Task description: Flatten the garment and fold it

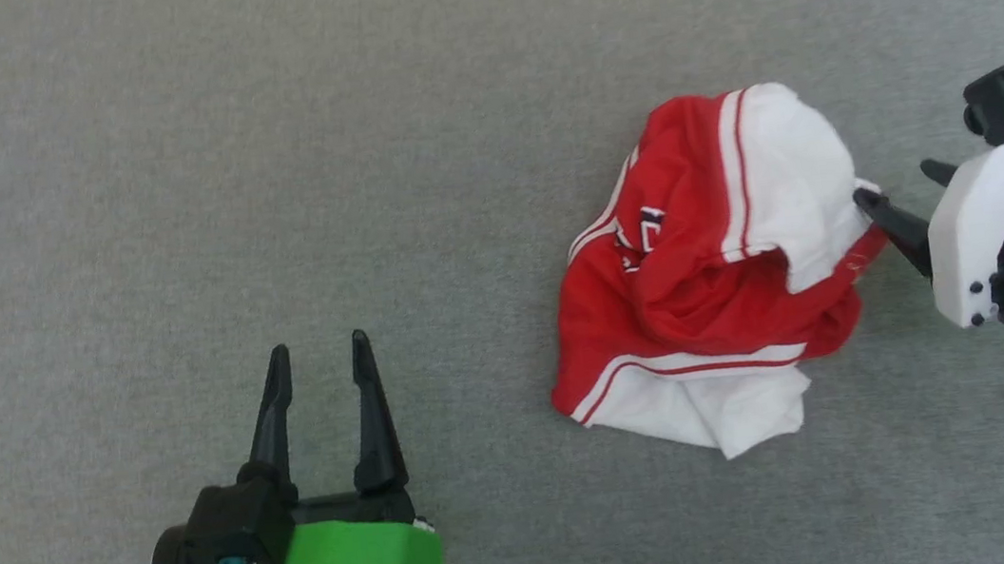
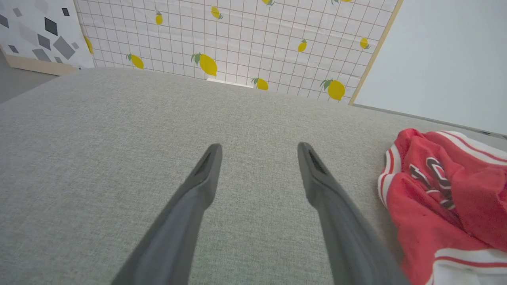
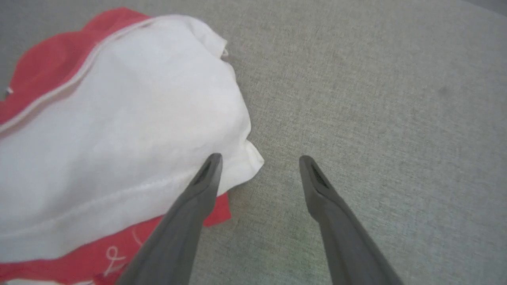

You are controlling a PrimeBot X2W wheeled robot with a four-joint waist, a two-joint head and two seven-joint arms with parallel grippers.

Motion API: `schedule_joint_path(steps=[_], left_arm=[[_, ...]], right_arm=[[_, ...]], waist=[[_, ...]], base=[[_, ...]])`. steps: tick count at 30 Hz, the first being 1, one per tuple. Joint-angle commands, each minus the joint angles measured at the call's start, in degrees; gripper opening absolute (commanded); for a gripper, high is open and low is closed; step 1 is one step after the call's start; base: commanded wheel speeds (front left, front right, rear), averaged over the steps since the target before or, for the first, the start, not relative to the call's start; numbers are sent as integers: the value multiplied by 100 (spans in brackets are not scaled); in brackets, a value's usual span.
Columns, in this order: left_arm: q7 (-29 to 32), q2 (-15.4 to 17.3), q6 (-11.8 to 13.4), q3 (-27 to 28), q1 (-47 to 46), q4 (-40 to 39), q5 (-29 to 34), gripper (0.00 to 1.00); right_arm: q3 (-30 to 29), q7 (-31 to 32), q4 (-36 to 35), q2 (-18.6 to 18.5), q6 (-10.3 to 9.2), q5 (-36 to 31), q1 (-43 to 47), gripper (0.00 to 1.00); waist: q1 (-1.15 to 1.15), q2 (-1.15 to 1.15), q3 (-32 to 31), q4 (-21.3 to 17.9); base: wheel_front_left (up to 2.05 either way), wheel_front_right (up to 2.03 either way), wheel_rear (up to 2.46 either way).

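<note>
Garment is noted as a crumpled heap on the grey fabric surface, right of centre in the head view. Flattening is not yet done. A white sleeve is bunched on top, and dark lettering is half buried in a fold.

Right gripper is set at the heap's right edge with its fingers spread apart and nothing held. In the right wrist view one fingertip is seen against the sleeve's corner and the other over bare surface. This is judged to be a straddle for pinching that edge. Contact cannot be confirmed.

Left gripper is placed well apart from the heap, spread wide and empty over bare surface. It is probably held clear until a corner is offered.
</note>
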Motion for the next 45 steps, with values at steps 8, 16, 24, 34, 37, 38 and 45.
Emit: schedule_joint_path(steps=[8,16,24,34,37,38,45], left_arm=[[-20,-31,102,-107,-214,58,-93,100],[-20,-32,108,52,-26,159,-110,100],[-20,-32,29,265,333,158,-64,100],[-20,-32,-82,269,407,213,21,100],[-20,-32,-117,279,413,274,37,100],[-20,-32,-126,279,412,294,41,100],[-20,-32,-169,251,457,387,9,100]], right_arm=[[632,116,385,-247,-9,170,-132,0],[414,-507,531,-259,-9,189,-252,0],[-1022,-950,627,-491,-9,32,162,0],[-3370,-979,628,50,-9,-800,2248,0],[-3507,-1128,679,298,-9,-1063,2516,58],[-3515,-1174,682,356,-9,-1128,2530,100],[-2883,-1422,-449,690,-9,-842,1872,100]], waist=[[0,0,204,249],[0,0,-350,21],[0,0,-758,-278],[0,0,-711,-387],[0,0,-765,-421],[0,0,-784,-430],[0,0,-1026,-413]], base=[[0,0,0],[0,0,0],[0,0,0],[0,0,0],[0,0,0],[0,0,0],[0,0,0]])
